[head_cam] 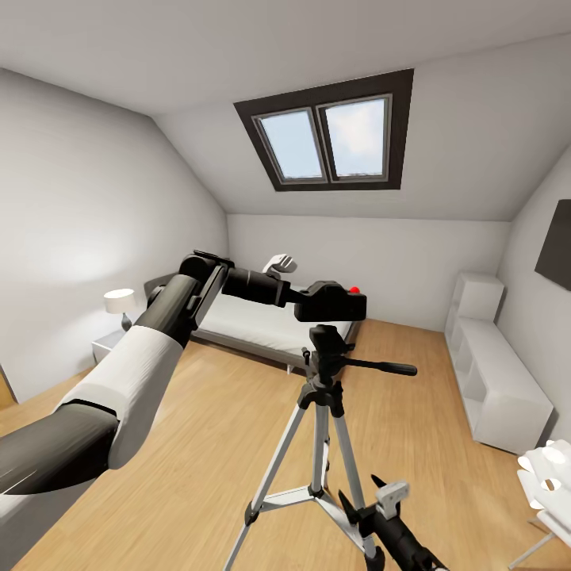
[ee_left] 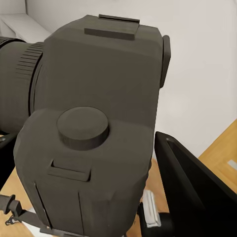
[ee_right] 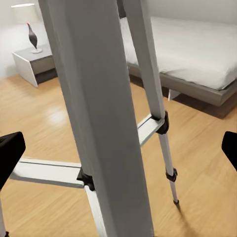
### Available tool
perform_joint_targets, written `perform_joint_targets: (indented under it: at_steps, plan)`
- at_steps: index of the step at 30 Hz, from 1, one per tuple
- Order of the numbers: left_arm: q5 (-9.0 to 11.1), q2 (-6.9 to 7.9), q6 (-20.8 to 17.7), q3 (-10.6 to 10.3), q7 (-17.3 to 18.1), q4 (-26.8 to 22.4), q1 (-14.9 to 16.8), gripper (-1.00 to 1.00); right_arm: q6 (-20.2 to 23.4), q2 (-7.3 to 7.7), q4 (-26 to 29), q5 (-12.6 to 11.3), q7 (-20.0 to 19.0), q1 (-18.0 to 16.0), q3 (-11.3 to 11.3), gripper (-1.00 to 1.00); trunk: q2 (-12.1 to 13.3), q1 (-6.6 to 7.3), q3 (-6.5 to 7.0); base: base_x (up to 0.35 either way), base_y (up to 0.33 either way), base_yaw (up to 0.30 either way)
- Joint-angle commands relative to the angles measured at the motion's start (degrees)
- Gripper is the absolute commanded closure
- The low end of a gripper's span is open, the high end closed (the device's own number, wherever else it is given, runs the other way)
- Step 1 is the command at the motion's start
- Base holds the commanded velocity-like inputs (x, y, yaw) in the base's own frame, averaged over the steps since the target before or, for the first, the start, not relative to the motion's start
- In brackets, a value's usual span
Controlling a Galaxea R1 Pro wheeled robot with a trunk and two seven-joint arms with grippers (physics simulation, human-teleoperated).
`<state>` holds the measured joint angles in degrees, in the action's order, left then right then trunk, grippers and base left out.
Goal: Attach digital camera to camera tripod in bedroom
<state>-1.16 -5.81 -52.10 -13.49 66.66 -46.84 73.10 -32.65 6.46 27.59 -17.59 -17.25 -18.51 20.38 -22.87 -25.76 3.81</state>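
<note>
My left gripper (head_cam: 315, 303) is shut on the digital camera (head_cam: 342, 304), a chunky black body. It holds the camera directly over the black head (head_cam: 325, 339) of the camera tripod (head_cam: 320, 428); I cannot tell whether they touch. The left wrist view shows the camera (ee_left: 94, 128) close up, with a black finger (ee_left: 192, 182) on each side of it. The tripod stands on the wood floor, its pan handle pointing right. My right gripper (head_cam: 366, 504) is low beside the tripod's front right leg. The right wrist view shows this gripper (ee_right: 119, 150) open, with a silver leg (ee_right: 98, 108) between its fingertips.
In the bedroom, a grey bed (head_cam: 254, 321) with a white mattress lies behind the tripod. A nightstand with a lamp (head_cam: 119, 305) stands at the left wall. A low white shelf unit (head_cam: 496, 381) lines the right wall, and a white object (head_cam: 547, 476) sits near the right edge.
</note>
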Motion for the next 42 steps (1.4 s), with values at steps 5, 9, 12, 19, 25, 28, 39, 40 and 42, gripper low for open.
perform_joint_targets:
  at_steps: [5, 9, 12, 19, 25, 28, 39, 40, 42]
  plan:
    - [-0.07, -0.07, -0.46, 0.04, 0.31, -0.01, 0.03, 1.00, 0.56, -0.58, -0.07, -0.28, -0.15, -1.14, 0.34, -1.00, -0.05, -0.02, -0.03, 0.000, 0.000, 0.000]
    - [-0.07, -0.07, -0.46, 0.04, 0.31, -0.01, 0.03, 1.00, 3.26, -0.83, -0.08, 0.11, 0.55, -1.88, 0.35, -1.00, -0.05, -0.02, -0.03, 0.000, 0.000, 0.000]
    - [-0.07, -0.08, -0.46, 0.04, 0.31, -0.02, 0.03, 1.00, 5.60, -0.90, -0.08, 0.22, 1.12, -2.43, 0.36, -1.00, -0.05, -0.02, -0.03, 0.000, 0.000, 0.000]
    - [-0.07, -0.08, -0.46, 0.04, 0.34, -0.12, 0.03, 1.00, 6.93, -0.95, -0.08, 0.27, 1.47, -3.40, 0.36, -1.00, -0.05, -0.02, -0.03, 0.000, 0.000, 0.000]
    - [-0.07, -0.08, -0.46, 0.04, 0.38, -0.18, 0.03, 1.00, 7.57, -1.37, -0.08, 2.18, 2.21, -4.15, 0.36, -1.00, -0.05, -0.02, -0.03, 0.000, 0.000, 0.000]
    - [-0.07, -0.08, -0.46, 0.04, 0.39, -0.19, 0.03, 1.00, 7.85, -1.47, -0.14, 3.69, 2.96, -4.21, 0.32, -1.00, -0.05, -0.02, -0.03, 0.000, 0.000, 0.000]
    - [-0.07, -0.08, -0.46, 0.04, 0.40, -0.27, 0.03, 1.00, 8.04, -1.74, -0.25, 7.83, 3.52, -4.25, 0.27, -1.00, -0.05, -0.02, -0.03, 0.000, 0.000, 0.000]
    - [-0.07, -0.08, -0.46, 0.04, 0.40, -0.27, 0.03, 1.00, 8.04, -1.78, -0.27, 7.90, 3.52, -4.25, 0.27, -1.00, -0.05, -0.02, -0.03, 0.000, 0.000, 0.000]
    - [-0.07, -0.08, -0.46, 0.04, 0.40, -0.27, 0.03, 1.00, 8.04, -1.88, -0.31, 8.04, 3.53, -4.25, 0.27, -1.00, -0.05, -0.02, -0.03, 0.000, 0.000, 0.000]
